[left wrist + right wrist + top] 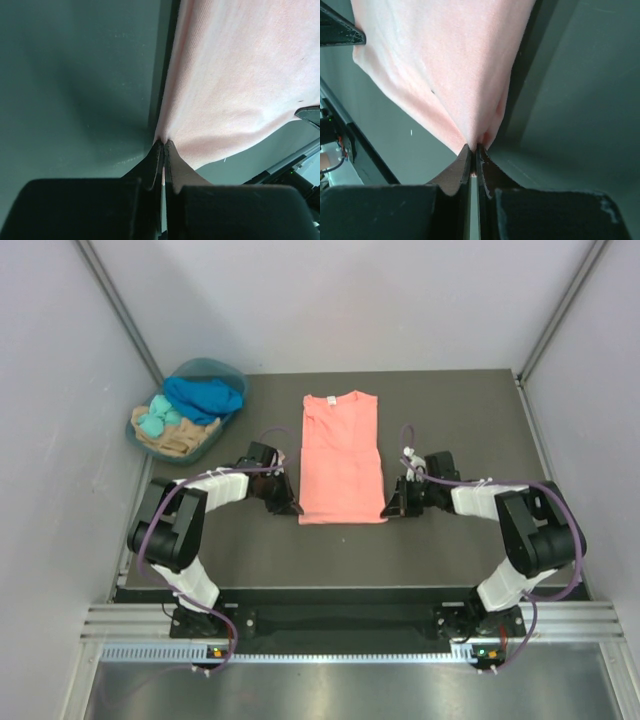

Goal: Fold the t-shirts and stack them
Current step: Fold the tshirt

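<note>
A salmon-pink t-shirt (340,455) lies lengthwise on the dark table, sleeves folded in, collar at the far end. My left gripper (293,506) is shut on its near left hem corner; in the left wrist view the pink cloth (240,75) is pinched at the left gripper (164,142). My right gripper (389,510) is shut on the near right hem corner, with the cloth (455,65) bunched at the right gripper (474,146). Blue (205,395), turquoise (157,420) and tan (175,440) t-shirts sit crumpled in the basket.
A round teal basket (228,369) stands at the table's far left corner, against the left wall. Grey walls close in the table on three sides. The table's near edge (340,590) runs just in front of the arm bases.
</note>
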`<state>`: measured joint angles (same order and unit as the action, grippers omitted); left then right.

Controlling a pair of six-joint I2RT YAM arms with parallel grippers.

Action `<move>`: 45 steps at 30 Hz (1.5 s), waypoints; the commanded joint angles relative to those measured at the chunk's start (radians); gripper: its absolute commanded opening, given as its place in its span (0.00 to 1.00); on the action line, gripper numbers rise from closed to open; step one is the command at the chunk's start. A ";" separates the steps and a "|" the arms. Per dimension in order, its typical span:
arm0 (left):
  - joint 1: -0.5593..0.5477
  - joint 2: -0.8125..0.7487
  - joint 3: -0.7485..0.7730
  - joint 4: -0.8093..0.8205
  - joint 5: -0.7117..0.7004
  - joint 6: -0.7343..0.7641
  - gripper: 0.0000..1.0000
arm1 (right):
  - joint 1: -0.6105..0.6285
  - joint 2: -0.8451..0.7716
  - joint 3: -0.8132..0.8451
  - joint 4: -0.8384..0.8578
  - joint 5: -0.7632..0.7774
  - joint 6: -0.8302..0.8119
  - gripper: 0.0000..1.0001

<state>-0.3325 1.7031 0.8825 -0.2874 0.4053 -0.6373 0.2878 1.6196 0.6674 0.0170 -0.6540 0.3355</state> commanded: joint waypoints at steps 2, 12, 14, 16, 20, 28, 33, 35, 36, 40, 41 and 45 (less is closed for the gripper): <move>-0.002 0.004 -0.022 -0.099 -0.128 0.018 0.00 | 0.013 0.013 -0.008 0.006 0.051 0.007 0.00; -0.003 -0.013 -0.020 -0.150 -0.161 0.022 0.00 | 0.011 -0.006 -0.031 0.008 0.077 0.025 0.00; -0.003 -0.017 -0.013 -0.150 -0.140 0.018 0.00 | 0.013 -0.013 -0.028 0.001 0.067 0.022 0.15; -0.003 -0.022 0.004 -0.156 -0.115 0.011 0.11 | 0.013 -0.035 -0.026 -0.002 0.065 0.019 0.28; -0.003 -0.025 0.064 -0.215 -0.138 0.014 0.34 | 0.011 -0.069 0.030 -0.095 0.091 -0.004 0.47; -0.020 -0.097 0.164 -0.205 -0.113 0.033 0.46 | 0.002 0.003 0.290 -0.242 0.149 -0.058 0.42; -0.042 -0.120 0.112 -0.072 0.022 -0.027 0.45 | 0.004 0.144 0.484 -0.245 0.045 -0.072 0.23; -0.054 -0.105 0.096 -0.010 0.047 -0.042 0.45 | 0.001 0.189 0.565 -0.259 0.025 -0.090 0.20; -0.060 -0.094 0.087 -0.003 0.041 -0.044 0.45 | 0.001 0.210 0.589 -0.258 0.014 -0.096 0.19; -0.086 -0.048 0.069 -0.021 -0.016 -0.042 0.45 | -0.010 0.348 0.708 -0.270 -0.025 -0.099 0.18; -0.086 -0.039 0.062 -0.021 -0.029 -0.041 0.45 | -0.013 0.368 0.740 -0.267 -0.026 -0.095 0.17; -0.091 -0.025 0.039 -0.048 -0.105 -0.038 0.45 | -0.035 0.453 0.791 -0.246 -0.029 -0.085 0.17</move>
<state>-0.4217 1.6680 0.9352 -0.3458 0.3626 -0.6685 0.2733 2.0350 1.3972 -0.2329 -0.6479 0.2607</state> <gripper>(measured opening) 0.456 0.169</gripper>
